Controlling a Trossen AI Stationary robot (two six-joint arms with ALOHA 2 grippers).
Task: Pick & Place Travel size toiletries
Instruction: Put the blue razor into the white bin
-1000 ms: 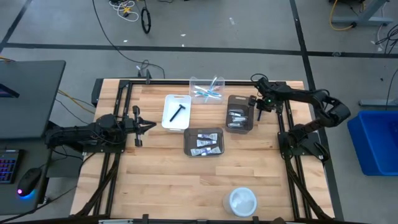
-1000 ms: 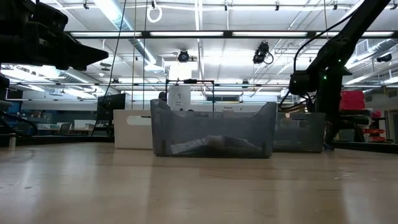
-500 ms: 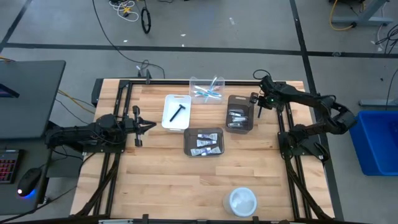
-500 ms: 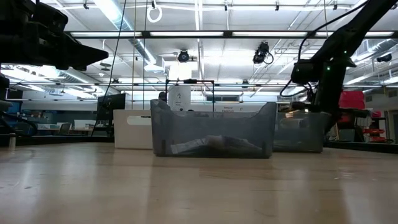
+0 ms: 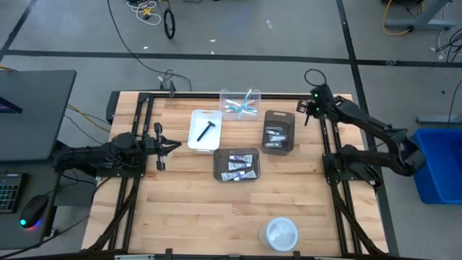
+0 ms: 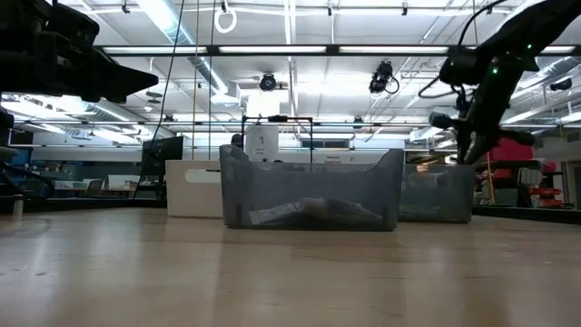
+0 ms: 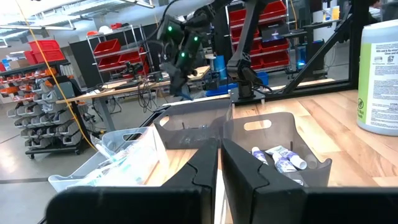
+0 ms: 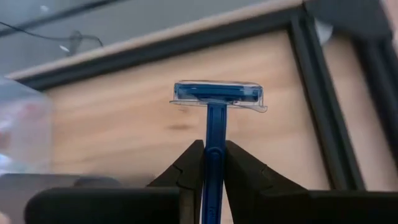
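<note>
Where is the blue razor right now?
The blue razor is clamped by its handle in the right gripper, lifted above the table's far right corner, just right of the dark bin.

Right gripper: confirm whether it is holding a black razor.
No: the right gripper is shut on a blue razor, clamping its handle with the head sticking out beyond.

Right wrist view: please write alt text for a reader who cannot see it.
The right gripper is shut on the handle of a blue razor, whose head sticks out ahead of the two dark fingers. Beyond it lie the wooden table with its black frame and, at one edge, part of a clear bin.
</note>
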